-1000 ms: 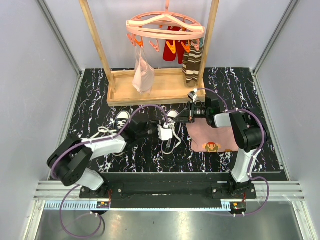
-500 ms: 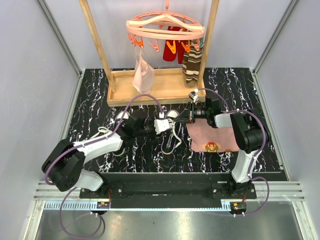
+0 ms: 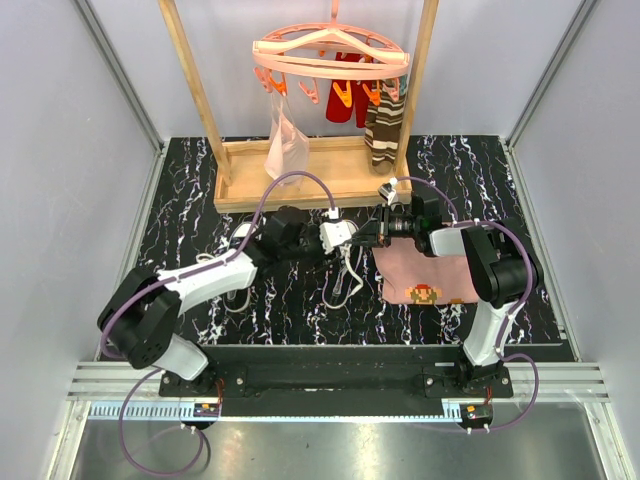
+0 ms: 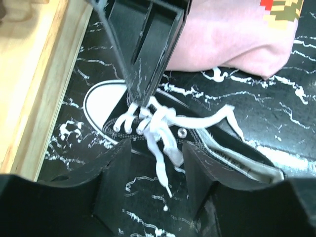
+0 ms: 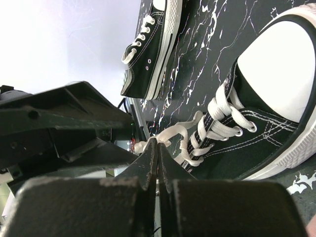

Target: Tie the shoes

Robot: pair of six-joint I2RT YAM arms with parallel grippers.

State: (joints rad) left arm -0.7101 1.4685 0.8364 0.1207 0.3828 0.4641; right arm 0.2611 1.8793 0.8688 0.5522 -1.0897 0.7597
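1. The step in hand appears to be knotting the sneaker (image 4: 106,108) just beside the pink cloth (image 4: 232,39); its mate (image 5: 148,44) stands apart on the surface (image 3: 180,220).
2. The right hand (image 5: 155,148) is pinched shut on a white lace (image 4: 160,133) at the eyelets.
3. The left hand (image 4: 158,158) hangs half open and empty, its jaws either side of the lace.
4. The next move likely calls for closing on the loose strand and drawing it across.

- Table top (image 3: 180,200): black slab with white marble veining, spanning from side wall to side wall
- Walls (image 3: 60,150): plain pale grey panels on the left, right and rear
- Corner posts (image 3: 120,75): aluminium profile, set at both rear corners
- Front rail (image 3: 560,385): slotted aluminium extrusion along the near edge
- Wooden rack (image 3: 300,185): light-wood tray base with two uprights, at rear centre
- Round hanger (image 3: 330,50): pink, hung between the uprights
- Lighting: even and diffuse, with soft shadows
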